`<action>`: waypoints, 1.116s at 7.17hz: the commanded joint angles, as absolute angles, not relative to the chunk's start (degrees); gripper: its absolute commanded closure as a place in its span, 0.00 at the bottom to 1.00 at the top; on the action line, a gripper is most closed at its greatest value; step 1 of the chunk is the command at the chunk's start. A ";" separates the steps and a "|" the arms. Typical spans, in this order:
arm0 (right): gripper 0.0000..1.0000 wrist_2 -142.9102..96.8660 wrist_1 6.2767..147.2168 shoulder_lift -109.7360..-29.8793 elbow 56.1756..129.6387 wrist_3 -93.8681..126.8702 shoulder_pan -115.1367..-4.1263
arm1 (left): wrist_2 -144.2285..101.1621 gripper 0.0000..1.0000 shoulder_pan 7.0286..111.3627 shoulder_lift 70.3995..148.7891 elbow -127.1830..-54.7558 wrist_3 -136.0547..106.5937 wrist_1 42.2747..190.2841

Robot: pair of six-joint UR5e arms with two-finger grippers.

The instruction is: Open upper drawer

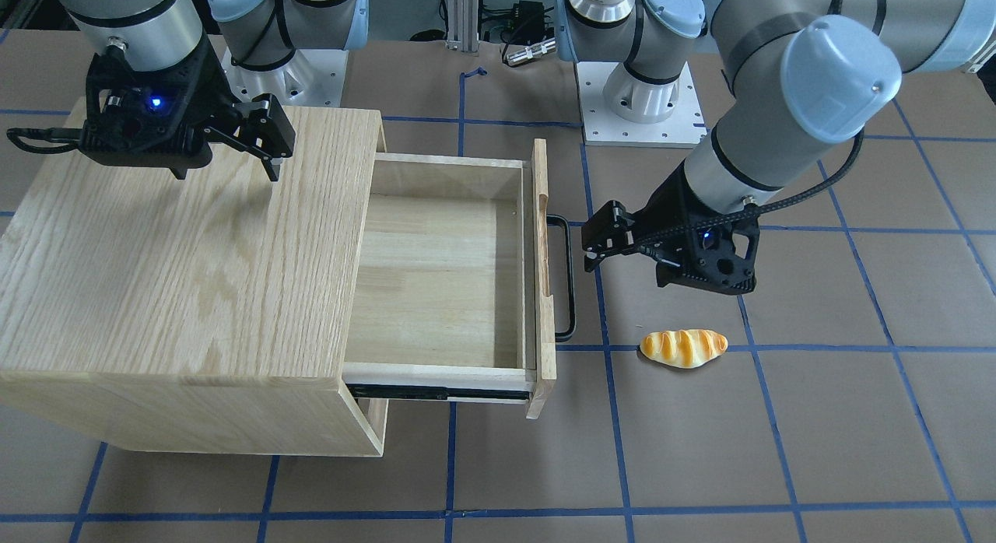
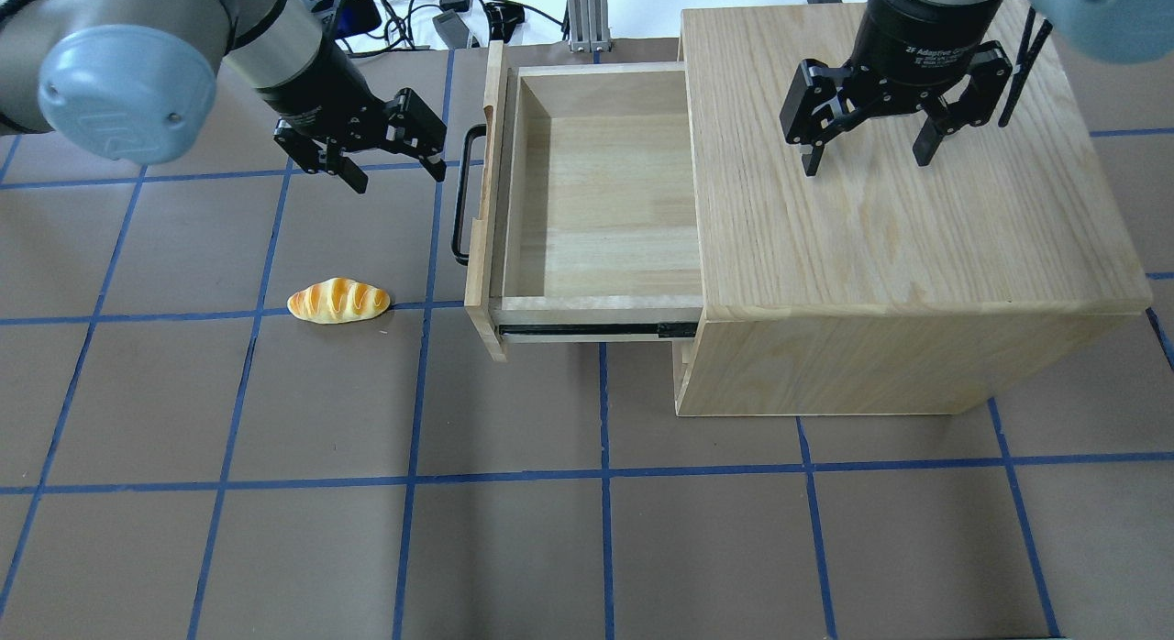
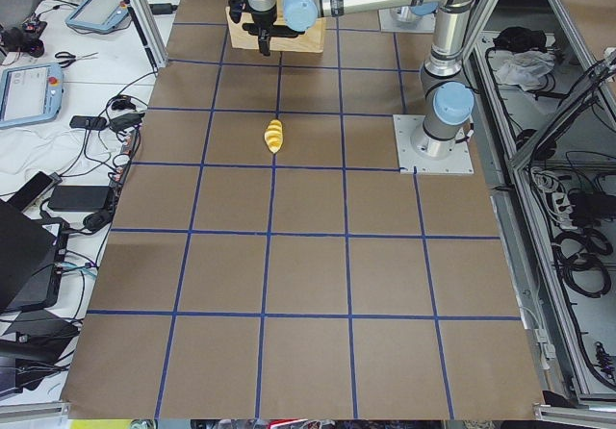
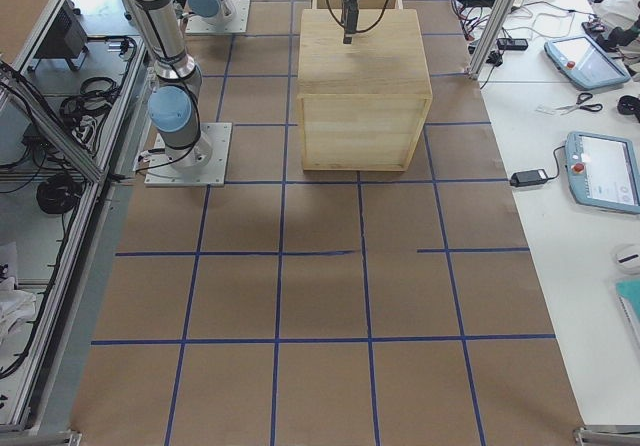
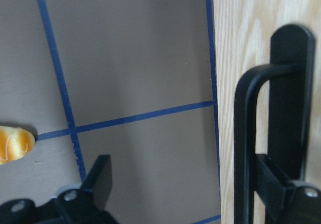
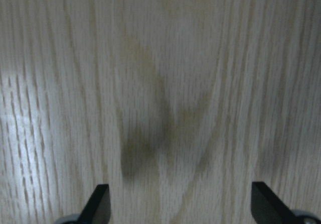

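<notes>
The upper drawer (image 2: 596,191) is pulled far out of the oak cabinet (image 2: 899,246), and its pale-wood inside is empty. Its black bar handle (image 2: 463,195) faces left; it also shows in the front view (image 1: 566,275) and the left wrist view (image 5: 244,148). My left gripper (image 2: 398,177) is open and empty, just left of the handle and not holding it; it also shows in the front view (image 1: 590,247). My right gripper (image 2: 865,161) is open and empty, hovering over the cabinet top (image 6: 160,83). In the front view the right gripper (image 1: 261,158) is over the cabinet's middle.
A toy bread roll (image 2: 339,301) lies on the brown table left of the drawer front; it also shows in the front view (image 1: 683,348). Blue tape lines (image 2: 413,480) grid the table. The lower front panel (image 1: 377,422) stays shut under the drawer.
</notes>
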State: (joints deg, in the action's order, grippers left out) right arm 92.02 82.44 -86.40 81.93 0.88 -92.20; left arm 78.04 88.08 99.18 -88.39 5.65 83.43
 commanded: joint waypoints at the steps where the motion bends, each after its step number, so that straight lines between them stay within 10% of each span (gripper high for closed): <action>1: 0.00 92.02 82.44 -86.40 81.91 0.88 -92.20 | 88.28 0.00 87.63 93.72 -87.72 5.71 91.18; 8: 0.00 92.02 82.44 -86.40 81.91 0.88 -92.20 | 89.64 0.00 89.03 86.32 -91.49 1.23 88.95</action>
State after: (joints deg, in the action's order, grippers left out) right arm 92.02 82.44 -86.40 81.93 0.85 -92.20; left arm 89.07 88.77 87.64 -90.68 2.32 89.16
